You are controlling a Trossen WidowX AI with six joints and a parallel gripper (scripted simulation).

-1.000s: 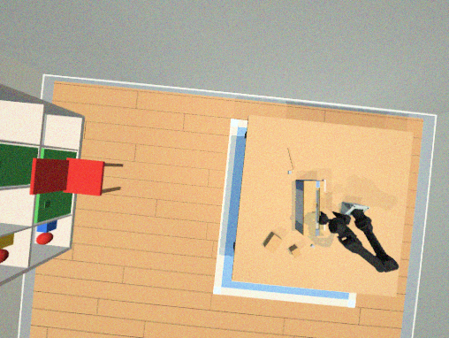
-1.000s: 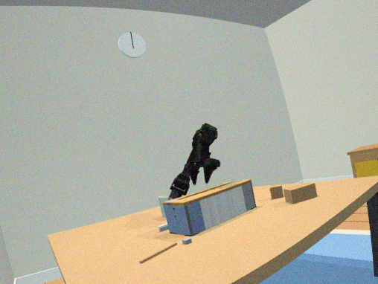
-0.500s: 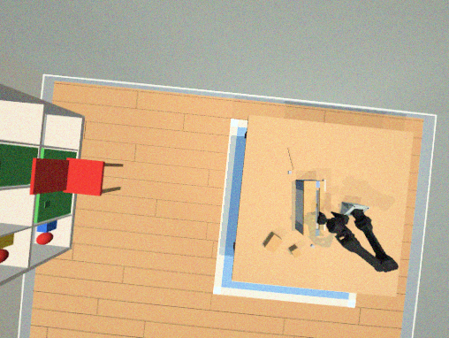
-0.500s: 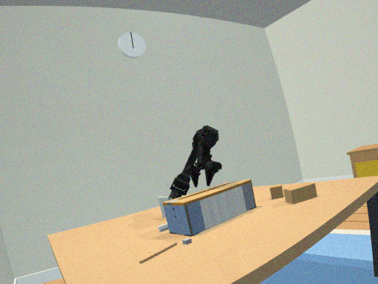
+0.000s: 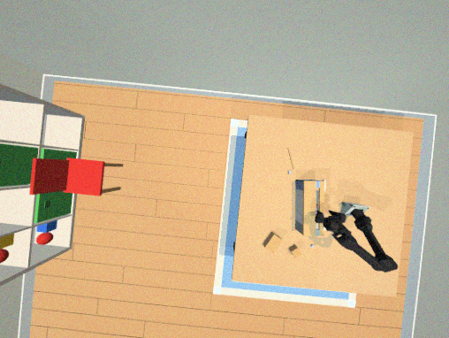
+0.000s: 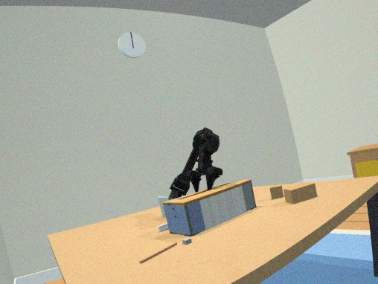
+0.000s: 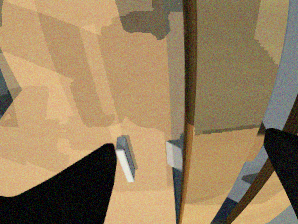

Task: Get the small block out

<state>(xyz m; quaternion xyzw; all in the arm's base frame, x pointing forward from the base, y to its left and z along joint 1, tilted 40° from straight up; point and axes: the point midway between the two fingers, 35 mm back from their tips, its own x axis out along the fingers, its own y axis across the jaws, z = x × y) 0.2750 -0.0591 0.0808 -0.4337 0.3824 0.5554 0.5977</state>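
Observation:
The box point(image 5: 310, 195) point(image 6: 223, 210) has blue-grey ends, a pale long side and a wood-coloured top with a slot; it stands upright on the table. Its edge also runs down the right half of the wrist view point(image 7: 190, 65). My gripper point(image 5: 329, 216) point(image 6: 202, 189) point(image 7: 194, 145) is open and empty, over the box's arm-side edge. In the wrist view one fingertip is on each side of that edge. I cannot make out the small block on the shelf; the shelf is hidden or too blurred.
A small blue-grey piece point(image 5: 290, 172) point(image 6: 187, 241) and a thin stick point(image 5: 290, 158) point(image 6: 158, 253) lie off one box end. Two brown blocks, one larger point(image 5: 274, 241) point(image 6: 300, 193) and one smaller point(image 5: 295, 250) point(image 6: 276, 192), stand near the other. Another small piece point(image 5: 312, 245) lies there.

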